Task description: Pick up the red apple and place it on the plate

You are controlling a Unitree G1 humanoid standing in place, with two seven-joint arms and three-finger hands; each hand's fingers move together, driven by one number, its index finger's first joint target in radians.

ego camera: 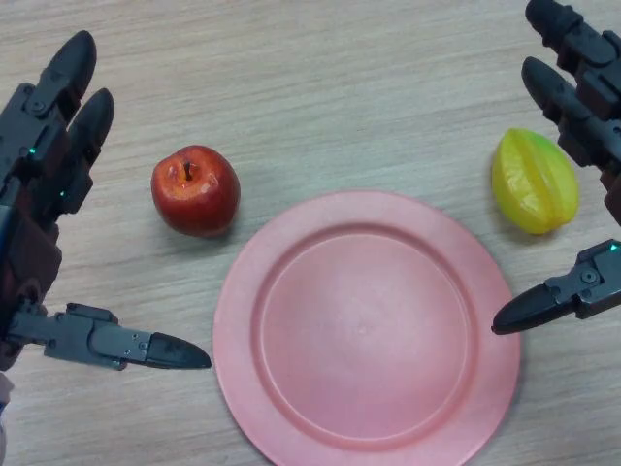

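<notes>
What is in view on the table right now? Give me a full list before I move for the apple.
Round red apple: one, red with a dark stem pit, on the table left of the plate, apart from its rim.
Round pink plastic plate: one, pink, centre of the table, nothing on it.
Ridged yellow-green star fruit: one, yellow with green ridges, right of the plate, by the right hand.
Light wood-grain table: one, pale brown, under everything.
Left hand: one, black, left edge, fingers straight, holding nothing.
Right hand: one, black, right edge, fingers straight, holding nothing.
</notes>
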